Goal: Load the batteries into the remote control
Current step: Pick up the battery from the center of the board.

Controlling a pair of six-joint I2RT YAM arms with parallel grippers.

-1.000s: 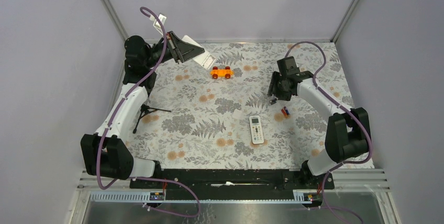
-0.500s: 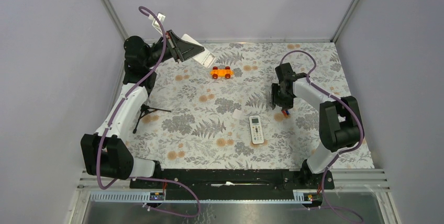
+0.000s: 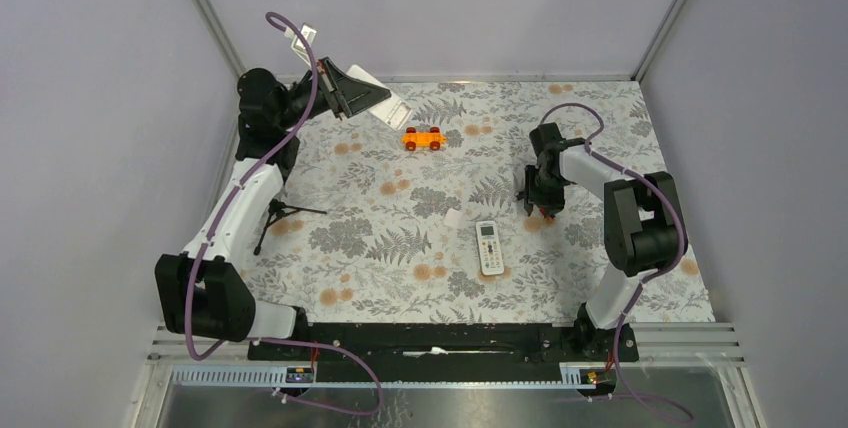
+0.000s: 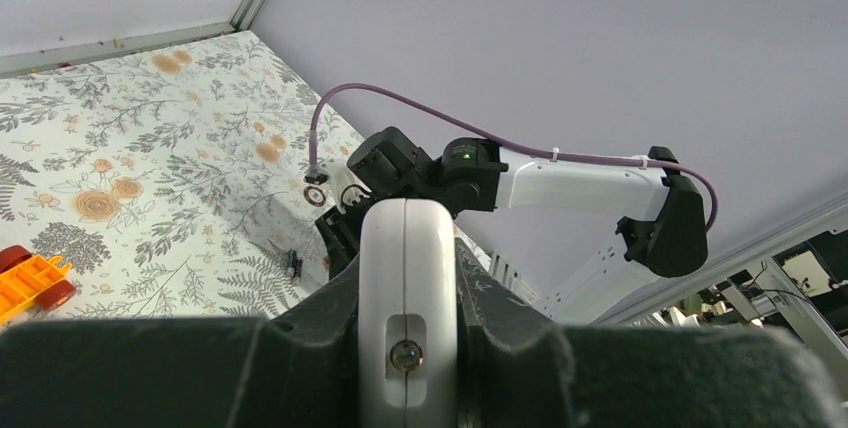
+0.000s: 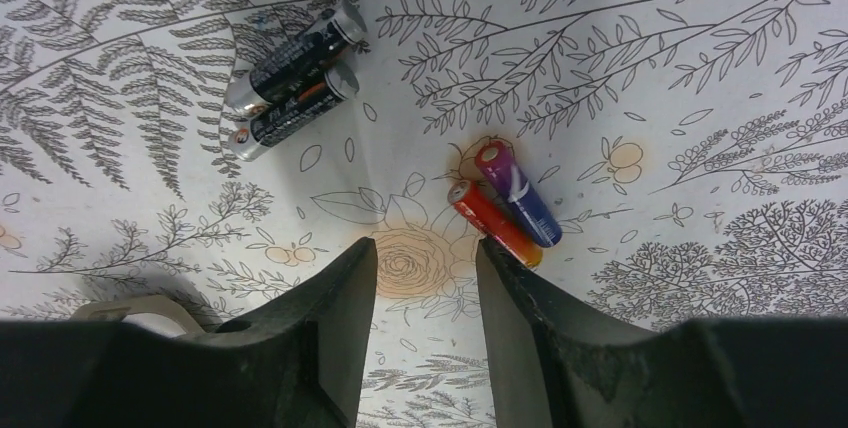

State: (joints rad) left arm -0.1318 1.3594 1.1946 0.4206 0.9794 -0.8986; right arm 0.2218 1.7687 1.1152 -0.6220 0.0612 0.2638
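- Above and behind the arms, top view: the left gripper (image 3: 368, 98) is raised over the table's far-left corner and clenched on the remote control (image 3: 392, 111). One white end juts past the fingers, and its buttons cannot be made out. The right gripper (image 3: 541, 206) points down at the table (image 3: 400, 273) and hides the batteries (image 3: 546, 213) except for a red speck. A white remote (image 3: 489, 247) lies near it, and an orange toy car (image 3: 423, 138) sits farther back.
- Left wrist view: the remote control (image 4: 406, 288) is seen end-on, clamped between dark fingers, with its lower part cut off by the frame edge. The right arm (image 4: 560, 173) shows beyond it, but its claw is too small to judge.
- Right wrist view: the batteries (image 5: 505, 208) lie side by side and touching on the cloth. The right gripper (image 5: 425, 253) is released, with only cloth between its jaws. One fingertip (image 5: 495, 258) overlaps the red cell's near end, though contact cannot be told. Two black batteries (image 5: 295, 73) lie together at upper left.
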